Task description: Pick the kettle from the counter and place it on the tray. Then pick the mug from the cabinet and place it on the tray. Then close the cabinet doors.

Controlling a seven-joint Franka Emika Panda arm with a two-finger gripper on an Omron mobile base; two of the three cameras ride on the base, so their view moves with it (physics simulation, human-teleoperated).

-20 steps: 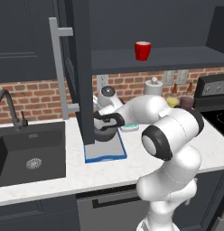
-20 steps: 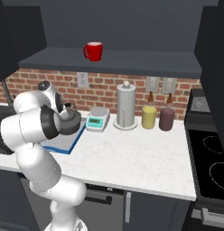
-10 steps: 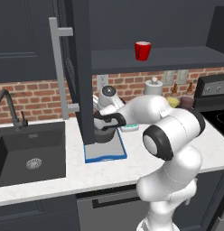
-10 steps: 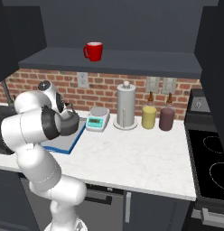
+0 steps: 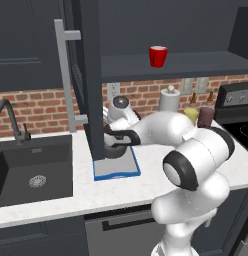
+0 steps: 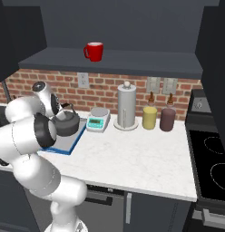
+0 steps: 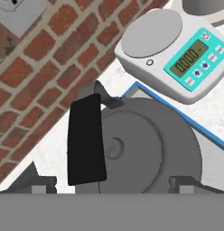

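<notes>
While the kettle (image 7: 132, 149) sits on the tray (image 5: 116, 169), just beside the kitchen scale (image 7: 170, 54) on the worktop (image 6: 132, 154), the fingers (image 7: 32, 182) stand spread wide to either side of its black handle (image 7: 86, 140), gripping nothing. Well above the scale, the red mug (image 6: 94, 50) rests on the cabinet shelf (image 6: 132, 63).

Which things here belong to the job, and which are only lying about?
For the job: kettle, tray, mug, cabinet door, counter.
Lying about: scale, paper-towel roll, yellow jar, maroon jar, sink.
</notes>
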